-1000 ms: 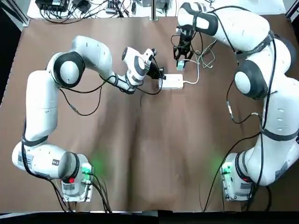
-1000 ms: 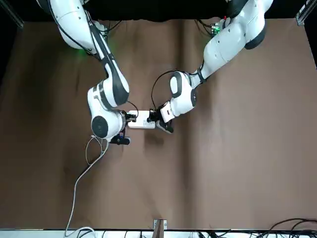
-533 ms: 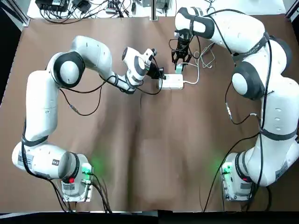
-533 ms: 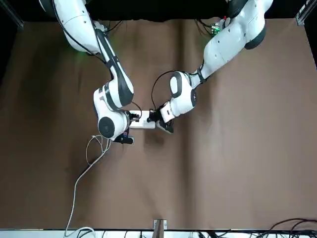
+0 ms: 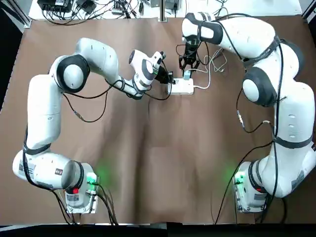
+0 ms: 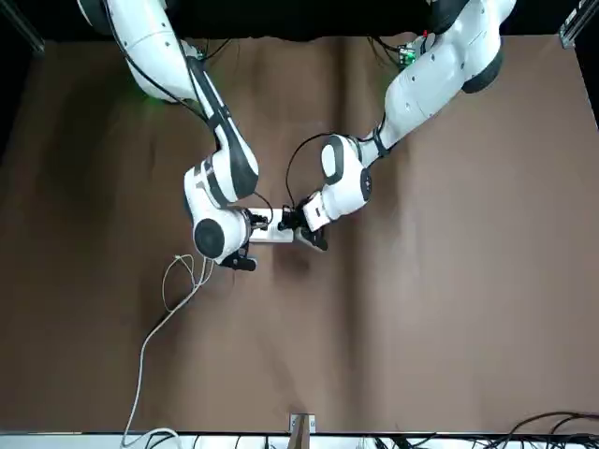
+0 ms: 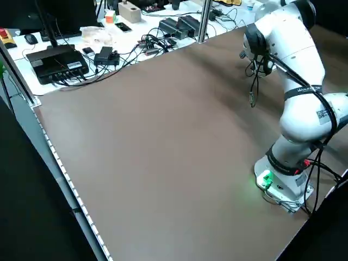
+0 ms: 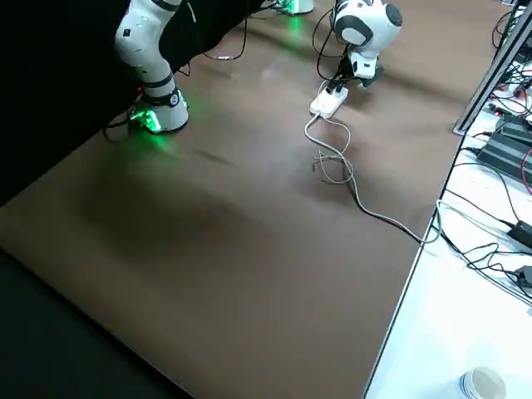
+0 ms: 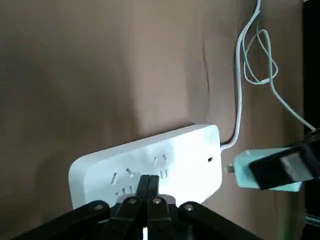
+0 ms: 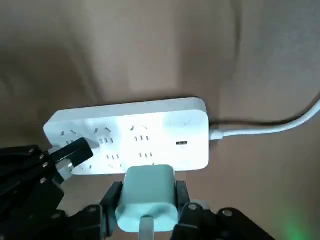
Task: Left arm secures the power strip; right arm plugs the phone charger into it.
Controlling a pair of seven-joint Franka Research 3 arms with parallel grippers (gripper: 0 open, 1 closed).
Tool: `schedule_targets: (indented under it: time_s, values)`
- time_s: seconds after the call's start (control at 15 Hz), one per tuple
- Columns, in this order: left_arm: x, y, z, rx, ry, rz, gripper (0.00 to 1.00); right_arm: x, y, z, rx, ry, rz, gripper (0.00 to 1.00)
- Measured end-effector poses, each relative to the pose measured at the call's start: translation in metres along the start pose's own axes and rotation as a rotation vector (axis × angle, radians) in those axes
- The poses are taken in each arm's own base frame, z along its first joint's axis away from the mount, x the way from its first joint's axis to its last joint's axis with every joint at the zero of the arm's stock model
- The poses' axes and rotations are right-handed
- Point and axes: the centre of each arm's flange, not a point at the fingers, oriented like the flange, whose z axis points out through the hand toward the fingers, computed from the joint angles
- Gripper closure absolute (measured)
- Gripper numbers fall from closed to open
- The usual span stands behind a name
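The white power strip lies flat on the brown table, far centre, and also shows as power strip and power strip. My left gripper is shut, its tips pressed on the strip's end away from the cord. My right gripper is shut on the teal phone charger. It holds the charger just beside the strip's long edge near the cord end. The charger has its bare prongs pointing at the strip, a small gap apart.
The strip's thick white cord loops over the table and runs to the far edge, with thin white cable loops beside it. Electronics and wires crowd the bench beyond the table. A metal post stands at the far edge.
My right gripper has carried the charger closer to the strip, toward the left arm's side. The left gripper and the strip have stayed put.
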Motion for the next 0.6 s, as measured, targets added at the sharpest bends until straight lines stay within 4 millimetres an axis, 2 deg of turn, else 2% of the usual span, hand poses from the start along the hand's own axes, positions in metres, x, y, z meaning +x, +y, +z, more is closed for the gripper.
schedule_targets:
  time_s: [0.6]
  values:
    - [0.000, 0.000, 0.000, 0.000, 0.001, 0.000, 0.99, -0.009, -0.022, 0.019, -0.013, 0.013, -0.029, 0.52]
